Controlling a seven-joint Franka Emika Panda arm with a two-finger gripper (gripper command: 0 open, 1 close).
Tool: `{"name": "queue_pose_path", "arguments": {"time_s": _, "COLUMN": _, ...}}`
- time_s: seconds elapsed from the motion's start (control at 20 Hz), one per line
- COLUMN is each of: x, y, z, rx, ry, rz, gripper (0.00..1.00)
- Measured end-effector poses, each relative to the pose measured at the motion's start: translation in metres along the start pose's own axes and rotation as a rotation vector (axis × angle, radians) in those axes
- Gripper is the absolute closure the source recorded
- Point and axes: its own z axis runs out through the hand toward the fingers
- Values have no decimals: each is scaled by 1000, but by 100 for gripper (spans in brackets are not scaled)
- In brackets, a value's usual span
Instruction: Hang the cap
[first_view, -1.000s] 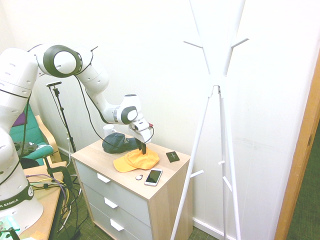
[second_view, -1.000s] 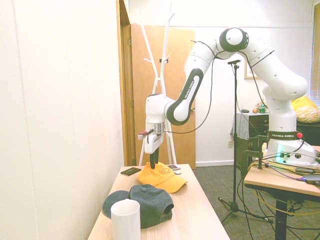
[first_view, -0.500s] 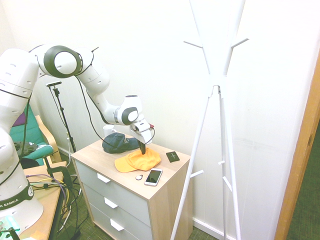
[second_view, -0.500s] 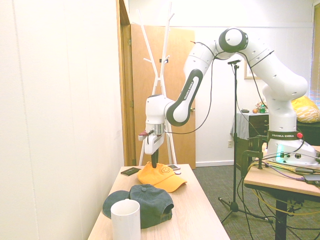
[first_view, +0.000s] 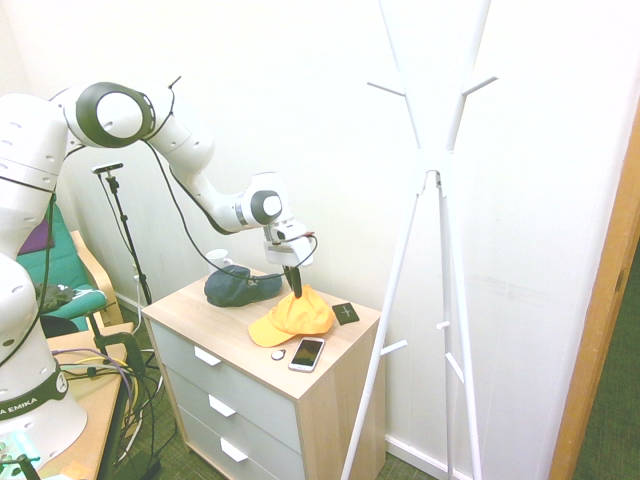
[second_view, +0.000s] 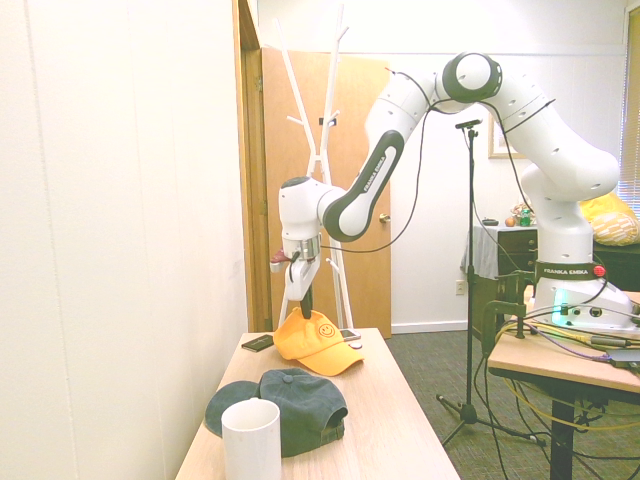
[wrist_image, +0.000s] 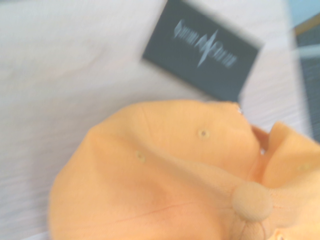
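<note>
The white arm's gripper (first_view: 294, 290) was pinched tight on the crown of the yellow-orange cap (first_view: 292, 317), which hung tilted from the fingers, its crown raised and its brim (second_view: 335, 358) low over the wooden dresser top (first_view: 225, 330). A smiley face showed on the cap's front in the second exterior view. Just behind it lay the dark blue-grey cap (first_view: 238, 285), with a white mug (second_view: 251, 441) beyond. A white phone (first_view: 307, 352) and a small round white object (first_view: 278, 354) sat near the dresser's front edge, just beside the lifted cap; a small black card (wrist_image: 201, 50) lay toward the wall side. The white coat stand (first_view: 432, 190) rose right beside the dresser, its pegs high above the cap.
</note>
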Motion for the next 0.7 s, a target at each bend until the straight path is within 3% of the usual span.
{"name": "queue_pose_path", "arguments": {"time_s": 0.5, "x": 62, "y": 57, "z": -103, "rx": -334, "ry": 450, "rz": -35, "gripper": 100}}
{"name": "queue_pose_path", "arguments": {"time_s": 0.7, "x": 75, "y": 80, "z": -152, "rx": -404, "ry": 543, "rz": -2, "gripper": 100}}
